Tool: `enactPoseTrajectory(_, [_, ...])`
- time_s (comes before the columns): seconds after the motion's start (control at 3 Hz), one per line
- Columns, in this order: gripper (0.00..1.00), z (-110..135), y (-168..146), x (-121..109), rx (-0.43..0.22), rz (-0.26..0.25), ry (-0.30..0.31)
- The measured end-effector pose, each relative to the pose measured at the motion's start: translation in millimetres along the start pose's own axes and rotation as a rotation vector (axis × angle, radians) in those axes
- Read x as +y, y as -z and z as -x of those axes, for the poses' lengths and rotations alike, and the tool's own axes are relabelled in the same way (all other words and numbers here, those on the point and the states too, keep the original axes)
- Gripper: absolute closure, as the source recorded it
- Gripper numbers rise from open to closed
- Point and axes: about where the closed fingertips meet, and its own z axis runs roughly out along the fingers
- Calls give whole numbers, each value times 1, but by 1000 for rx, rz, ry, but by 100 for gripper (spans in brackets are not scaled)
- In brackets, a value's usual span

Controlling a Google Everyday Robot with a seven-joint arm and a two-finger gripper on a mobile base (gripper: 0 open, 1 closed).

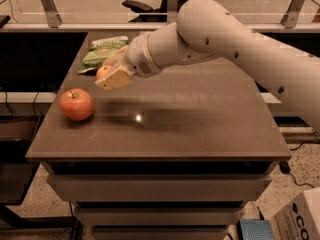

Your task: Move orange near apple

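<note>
- The gripper (pixel 109 73) hangs above the far left part of the table (pixel 200 129), at the end of a thick white arm (pixel 235 44) that reaches in from the right.
- Its fingers are clamped on the orange (pixel 102 71). One tan finger pad (pixel 114 79) covers the near side of the fruit, so only the fruit's left part shows.
- The orange is held in the air, clear of the table top, just to the near side of a green snack bag (pixel 102 51).
- The apple (pixel 76 104) sits on the table close to the left edge, stem up, to the near left of the gripper. It is near the orange but apart from it, and nothing touches it.
- The snack bag lies flat at the far left of the table, partly hidden by the gripper's wrist.
- A dark shadow of the arm falls across the middle of the table, right of the apple.
- On the floor at the near right stand a cardboard box (pixel 300 219) and a blue object (pixel 255 230).
</note>
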Motion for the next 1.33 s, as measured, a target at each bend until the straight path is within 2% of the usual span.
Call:
enactPoseTrajectory(0.67, [100,5,-32,24,-28,39,-24])
enactPoseTrajectory(1.33, [100,-9,-38,39,-41,13,-64])
